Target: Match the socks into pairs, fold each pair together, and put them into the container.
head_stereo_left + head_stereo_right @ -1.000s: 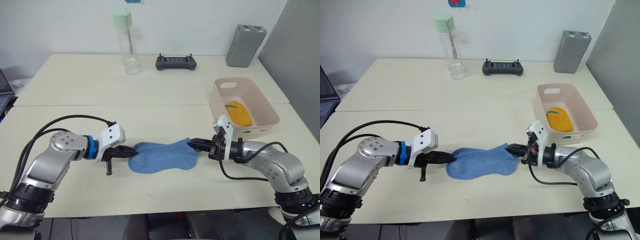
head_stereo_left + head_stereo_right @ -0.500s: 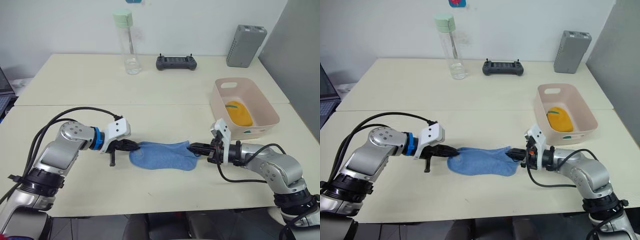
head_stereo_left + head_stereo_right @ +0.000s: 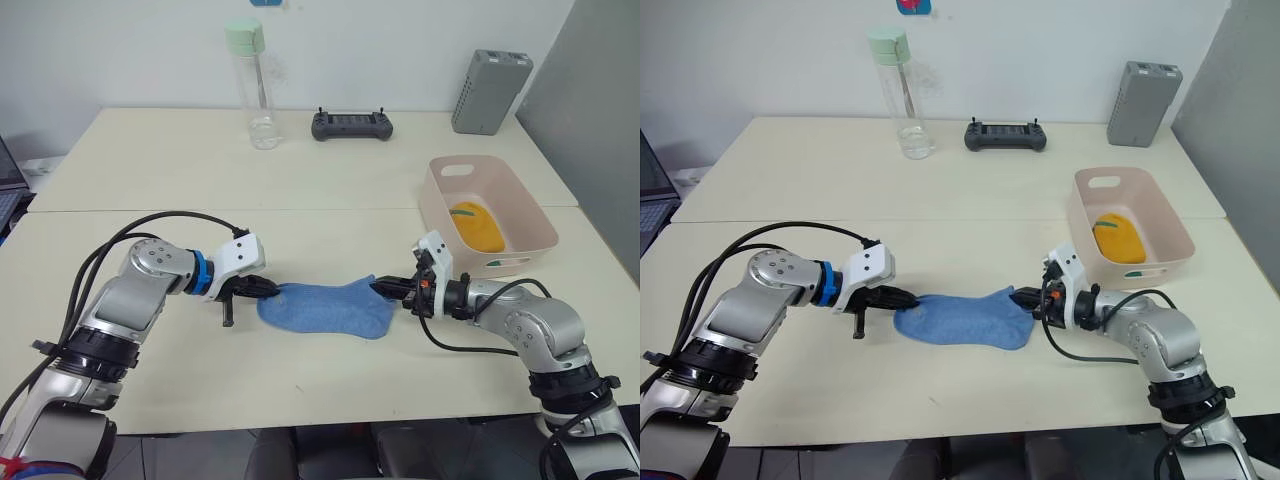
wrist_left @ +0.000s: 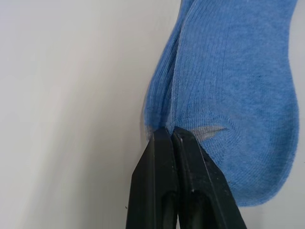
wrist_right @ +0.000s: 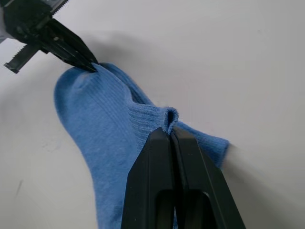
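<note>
The blue socks (image 3: 325, 308) lie flat on the counter (image 3: 150, 190); the left pincer (image 3: 272, 290) pinches their nine o'clock end, the right pincer (image 3: 379, 289) their three o'clock end; a yellow pair (image 3: 476, 226) sits in the pink tub (image 3: 436, 210).

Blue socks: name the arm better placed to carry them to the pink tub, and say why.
Right, probably. The right gripper is shut on the cuff end of the blue socks, with the pink tub on the table close on its side. The left gripper pinches the opposite end, farther from the tub.
</note>
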